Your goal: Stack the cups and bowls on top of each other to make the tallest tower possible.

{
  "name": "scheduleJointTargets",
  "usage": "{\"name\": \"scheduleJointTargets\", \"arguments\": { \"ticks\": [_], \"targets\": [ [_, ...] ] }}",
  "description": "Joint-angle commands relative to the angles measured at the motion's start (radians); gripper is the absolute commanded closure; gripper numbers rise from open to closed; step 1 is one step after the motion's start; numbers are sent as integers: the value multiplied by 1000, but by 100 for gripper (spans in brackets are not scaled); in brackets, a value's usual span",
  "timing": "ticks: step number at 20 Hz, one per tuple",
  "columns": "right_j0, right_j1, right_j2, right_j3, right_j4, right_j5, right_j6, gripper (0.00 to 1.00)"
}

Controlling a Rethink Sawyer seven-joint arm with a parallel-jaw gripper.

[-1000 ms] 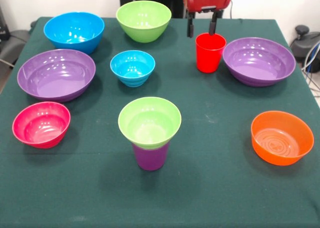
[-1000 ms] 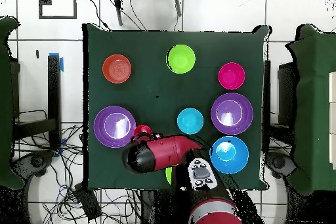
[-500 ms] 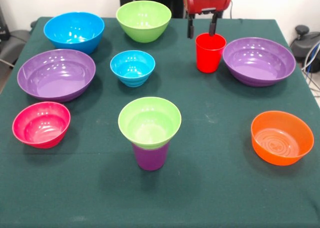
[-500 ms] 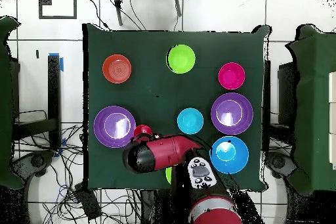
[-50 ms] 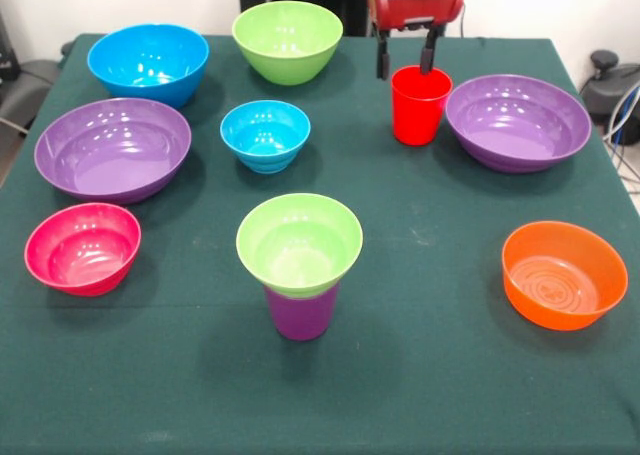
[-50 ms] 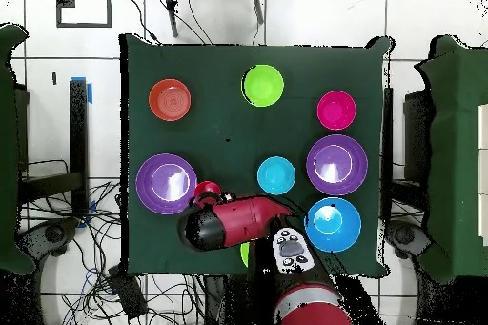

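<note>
Bowls all glossy plastic: my view catches bright glints in large blue bowl point(image 5: 148, 63) and purple bowl point(image 5: 113, 148). Red cup point(image 5: 419, 105) smooth plastic. Tablecloth point(image 5: 430, 305) matt green fabric (faint pale scuffs). My arm housing point(image 6: 233, 223) shiny red.

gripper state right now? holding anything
Gripper: open, holding nothing, fingers either side of the red cup's rim at its far side.
</note>
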Motion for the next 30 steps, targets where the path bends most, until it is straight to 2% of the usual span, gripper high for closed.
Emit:
{"name": "scheduleJointTargets", "arguments": {
  "ticks": [1,17,30],
  "targets": [
    [-19,70,52,-77,-18,-39,78,0],
    [-52,87,70,-109,-44,-35,43,0],
    [-19,113,45,-102,-40,-89,86,0]
  ]
}}
